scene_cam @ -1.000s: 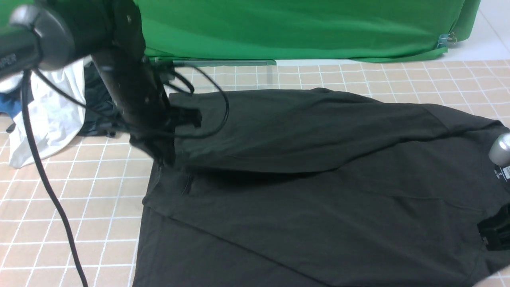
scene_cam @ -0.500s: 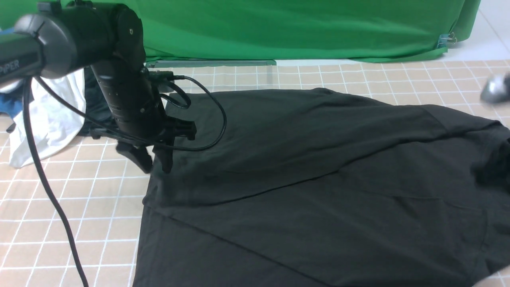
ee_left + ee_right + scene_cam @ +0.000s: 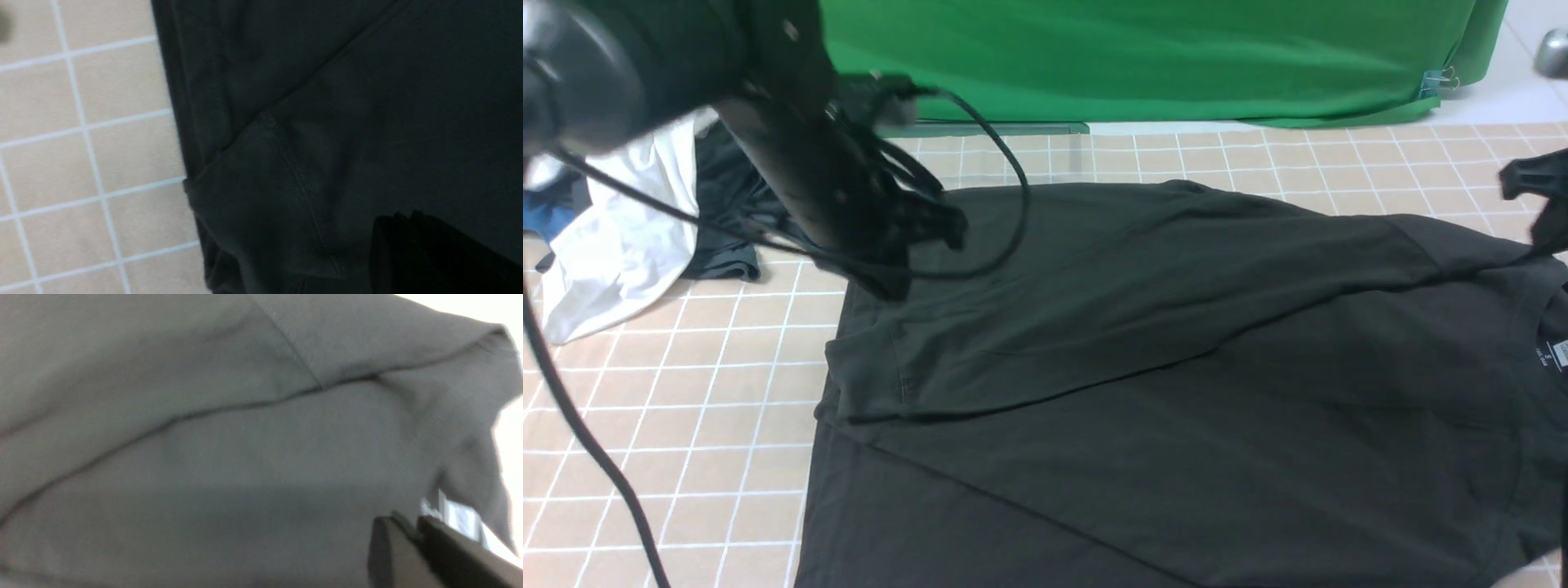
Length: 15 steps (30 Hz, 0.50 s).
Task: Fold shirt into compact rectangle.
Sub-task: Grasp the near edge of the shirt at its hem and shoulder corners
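Overhead, the left claw [image 3: 890,282] hangs closed above the shirt [image 3: 1176,408]; right claw [image 3: 1543,196] state unclear

Bare tiles [image 3: 670,408] left of shirt [image 3: 1176,392], clothes pile [image 3: 621,237] far left, green backdrop [image 3: 1135,57] behind.

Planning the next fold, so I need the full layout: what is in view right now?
shirt: one, black, spread over the table from centre to right, far side folded over
neck label: one, white, in the shirt's collar
white garment: one, white, heaped far left
dark garment: one, grey-green, beside the white garment
backdrop: one, green, along the table's far edge
table: one, beige with white grid
left gripper: one, black, shut, above the shirt's far-left corner
right gripper: one, black, near the collar, jaws unclear
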### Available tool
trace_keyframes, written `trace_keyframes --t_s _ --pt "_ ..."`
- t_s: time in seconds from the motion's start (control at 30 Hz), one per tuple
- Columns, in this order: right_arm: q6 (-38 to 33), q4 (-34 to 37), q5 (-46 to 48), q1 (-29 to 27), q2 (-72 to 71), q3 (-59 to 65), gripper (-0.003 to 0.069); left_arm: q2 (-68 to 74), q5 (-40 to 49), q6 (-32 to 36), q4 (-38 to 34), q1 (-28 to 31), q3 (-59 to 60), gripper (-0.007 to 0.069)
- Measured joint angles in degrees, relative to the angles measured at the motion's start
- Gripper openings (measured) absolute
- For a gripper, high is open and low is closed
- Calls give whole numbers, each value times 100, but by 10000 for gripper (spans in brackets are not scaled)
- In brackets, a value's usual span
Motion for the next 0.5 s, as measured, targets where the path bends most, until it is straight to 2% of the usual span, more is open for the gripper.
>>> trace_keyframes --t_s 0.03,0.1,0.2,0.3,0.5 --pt "0 56 -3 -18 152 -91 197 58 -71 -20 0 -21 59 15" --pt "-10 384 -11 -120 674 -409 316 267 -144 -96 0 -36 133 16" --pt "-62 698 -25 -165 1230 -743 402 545 -193 -113 5 -36 145 18" --pt "-122 919 -133 -165 1729 -1029 438 821 -219 -118 10 -36 157 18" --pt "-129 1158 -498 -165 2161 -1204 445 1043 -235 -124 29 -36 167 18"
